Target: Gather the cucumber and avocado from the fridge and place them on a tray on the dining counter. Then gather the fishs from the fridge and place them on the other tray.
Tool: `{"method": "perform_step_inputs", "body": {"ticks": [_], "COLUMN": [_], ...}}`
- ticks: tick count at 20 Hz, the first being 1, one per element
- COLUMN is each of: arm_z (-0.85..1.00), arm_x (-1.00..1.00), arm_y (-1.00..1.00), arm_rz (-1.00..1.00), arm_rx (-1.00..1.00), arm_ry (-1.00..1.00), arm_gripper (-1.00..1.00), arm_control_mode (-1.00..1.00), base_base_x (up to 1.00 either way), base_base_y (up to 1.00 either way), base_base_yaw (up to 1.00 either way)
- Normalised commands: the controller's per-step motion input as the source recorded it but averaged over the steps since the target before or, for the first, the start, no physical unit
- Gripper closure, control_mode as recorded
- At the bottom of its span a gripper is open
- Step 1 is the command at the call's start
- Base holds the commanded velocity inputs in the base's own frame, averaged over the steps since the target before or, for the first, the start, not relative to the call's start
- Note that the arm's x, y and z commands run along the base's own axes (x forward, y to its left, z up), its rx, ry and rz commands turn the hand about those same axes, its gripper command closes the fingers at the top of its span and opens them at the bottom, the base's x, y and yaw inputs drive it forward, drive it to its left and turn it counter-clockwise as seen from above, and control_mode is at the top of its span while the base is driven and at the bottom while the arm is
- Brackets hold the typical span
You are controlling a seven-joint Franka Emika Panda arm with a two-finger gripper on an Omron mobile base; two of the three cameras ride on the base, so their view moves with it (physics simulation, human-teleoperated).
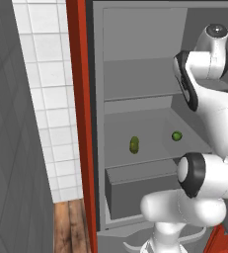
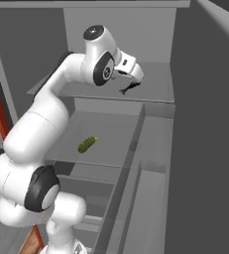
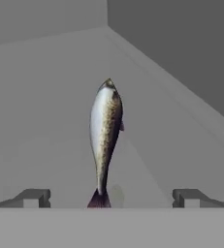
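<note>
- the end effector (image 3: 111,198) has its fingertips (image 3: 33,197) wide apart, holding nothing.
- a slim silver fish with a brown speckled back (image 3: 105,140) lies straight ahead of it on the grey fridge shelf (image 3: 45,97), tail nearest, head pointing away.
- judged: light, stiffish, likely slippery and tapered; best pinched across the thicker mid-body, not the thin tail.
- a green oblong cucumber (image 2: 87,144) sits on the shelf below.

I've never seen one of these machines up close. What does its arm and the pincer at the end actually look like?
The arm is made of smooth, rounded glossy white segments, joined by dark grey to black rings and round caps at the joints. No loose cables or markings can be made out. The gripper at its end has two small, blocky dark grey fingers on a white hand.
</note>
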Motion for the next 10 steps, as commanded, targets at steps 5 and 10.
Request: {"method": "perform_step_inputs", "body": {"ticks": [5,10], "arm_z": [-0.24,-0.32], "arm_x": [0.45,0.47], "arm_y": [-0.2,-0.02], "arm_rz": [0.03,0.05], "arm_rx": [0.0,0.0], "arm_ry": [0.0,0.0], "arm_gripper": [-1.0,-1.0], "arm_control_mode": [-1.0,-1.0], "base_base_x": [0.0,0.0], "base_base_y": [0.0,0.0], "base_base_yaw": [0.0,0.0]}}
